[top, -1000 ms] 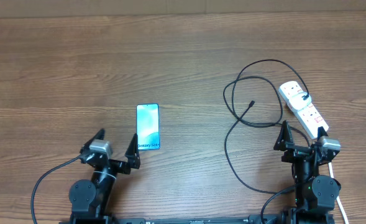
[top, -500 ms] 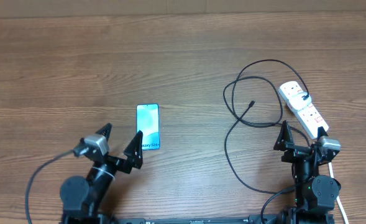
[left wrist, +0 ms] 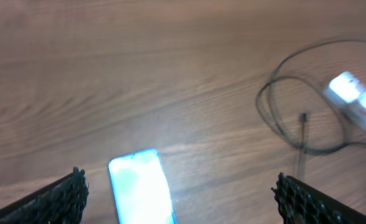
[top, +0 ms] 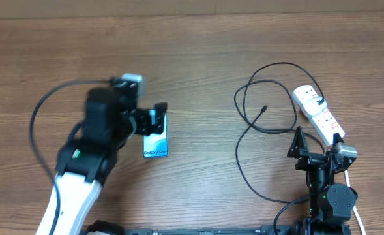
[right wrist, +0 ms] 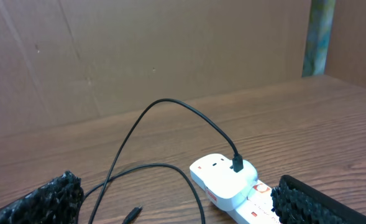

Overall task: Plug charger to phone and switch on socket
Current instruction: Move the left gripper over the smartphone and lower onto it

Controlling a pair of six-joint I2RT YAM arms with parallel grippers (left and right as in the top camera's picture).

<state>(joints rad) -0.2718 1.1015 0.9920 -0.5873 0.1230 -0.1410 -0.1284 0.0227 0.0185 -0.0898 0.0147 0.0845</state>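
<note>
The phone (top: pixel 156 142) lies flat on the wooden table, its lit blue screen up; the left wrist view shows the phone (left wrist: pixel 141 186) low in frame. My left gripper (top: pixel 147 121) hovers open over the phone's far end, and in its own view the left gripper (left wrist: pixel 179 186) has the phone nearer its left finger. The charger's black cable (top: pixel 244 98) loops on the table, with its loose connector tip (top: pixel 264 108) free and its plug (right wrist: pixel 237 163) in the white socket strip (top: pixel 319 112). My right gripper (top: pixel 317 136) rests open beside the strip's near end.
The strip's thick white cord (top: pixel 352 196) runs along the right arm's base toward the near edge. A brown cardboard wall (right wrist: pixel 145 56) stands behind the table. Bare wood lies between the phone and the cable loops.
My left arm has swung up from the near edge and reached forward over the phone, jaws still open. The right arm, cable and strip have not moved.
</note>
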